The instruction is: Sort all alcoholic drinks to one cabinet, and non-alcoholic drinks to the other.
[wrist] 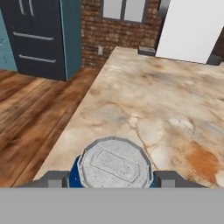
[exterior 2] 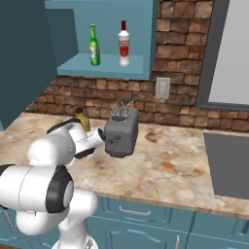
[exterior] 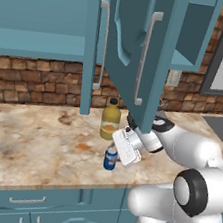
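Where claw [wrist: 112, 179] straddles it, blue can [wrist: 114, 165] between fingertips.

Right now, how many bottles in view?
3. Green bottle and clear red-labelled bottle stand on the open cabinet shelf; the yellow juice bottle stands on the counter. Doors may hide more.

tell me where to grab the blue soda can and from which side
Grip the blue soda can across its round side wall near the top, coming in from the right in the left base view, tilted down: it stands upright on the counter, and the pincer already straddles its lid with a tip on each side.
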Robot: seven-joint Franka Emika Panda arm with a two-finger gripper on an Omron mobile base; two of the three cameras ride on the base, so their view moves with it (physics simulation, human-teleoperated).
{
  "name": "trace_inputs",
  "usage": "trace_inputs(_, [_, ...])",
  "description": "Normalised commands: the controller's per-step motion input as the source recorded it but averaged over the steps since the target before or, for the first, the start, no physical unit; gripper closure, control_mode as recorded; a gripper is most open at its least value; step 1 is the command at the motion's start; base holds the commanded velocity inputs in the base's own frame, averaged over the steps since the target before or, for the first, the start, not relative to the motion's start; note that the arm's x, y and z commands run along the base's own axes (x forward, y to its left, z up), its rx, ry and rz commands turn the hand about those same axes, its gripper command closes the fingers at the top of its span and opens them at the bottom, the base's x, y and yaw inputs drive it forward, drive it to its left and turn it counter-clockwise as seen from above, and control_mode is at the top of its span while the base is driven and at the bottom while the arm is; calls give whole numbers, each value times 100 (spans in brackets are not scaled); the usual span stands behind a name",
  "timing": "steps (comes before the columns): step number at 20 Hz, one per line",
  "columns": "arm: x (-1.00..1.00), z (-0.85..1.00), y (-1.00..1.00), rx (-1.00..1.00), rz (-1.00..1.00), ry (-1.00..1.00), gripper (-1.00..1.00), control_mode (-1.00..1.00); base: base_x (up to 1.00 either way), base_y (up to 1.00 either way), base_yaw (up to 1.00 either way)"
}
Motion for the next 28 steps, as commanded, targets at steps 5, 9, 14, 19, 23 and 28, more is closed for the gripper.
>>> trace_inputs(5, [-30,98,1,-9,-22,6,100,-100,0,0,0])
trace_inputs(9, [-42,100,-1,-4,-28,12,100,-100,0,0,0])
trace_inputs(14, [-76,89,-8,0,-25,6,100,-100,0,0,0])
trace_inputs(19, [-90,57,-17,0,-16,0,100,-100,0,0,0])
trace_inputs(23, [-81,62,-27,0,-13,0,100,-100,0,0,0])
trace_inputs(28, [-60,67,-37,0,-11,0,100,-100,0,0,0])
